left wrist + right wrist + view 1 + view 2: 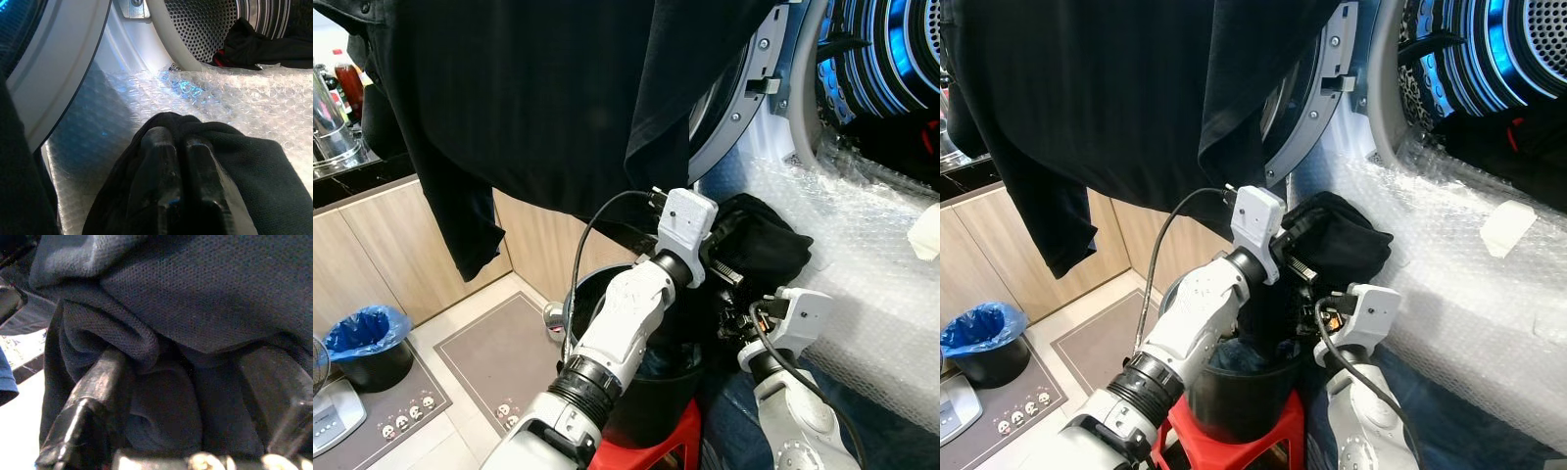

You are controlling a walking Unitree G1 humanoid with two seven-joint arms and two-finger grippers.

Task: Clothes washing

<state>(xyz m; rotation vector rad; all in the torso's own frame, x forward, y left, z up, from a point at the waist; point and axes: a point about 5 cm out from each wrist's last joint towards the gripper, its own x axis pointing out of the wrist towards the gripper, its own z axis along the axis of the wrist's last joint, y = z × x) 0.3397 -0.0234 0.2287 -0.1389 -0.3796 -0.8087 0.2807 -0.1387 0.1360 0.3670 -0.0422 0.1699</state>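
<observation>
The left gripper (178, 161) is closed on a black garment (759, 240) at the bubble-wrapped washer opening (862, 235); the right gripper (195, 396) has spread fingers around dark cloth (195, 298)

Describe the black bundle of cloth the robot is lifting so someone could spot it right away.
Start at the open washing machine drum on the right, then drop to the bubble wrap below its opening. The bundle sits at the wrap's left edge, pinched by the left gripper, unlike the flat dark shirt hanging above.
</observation>
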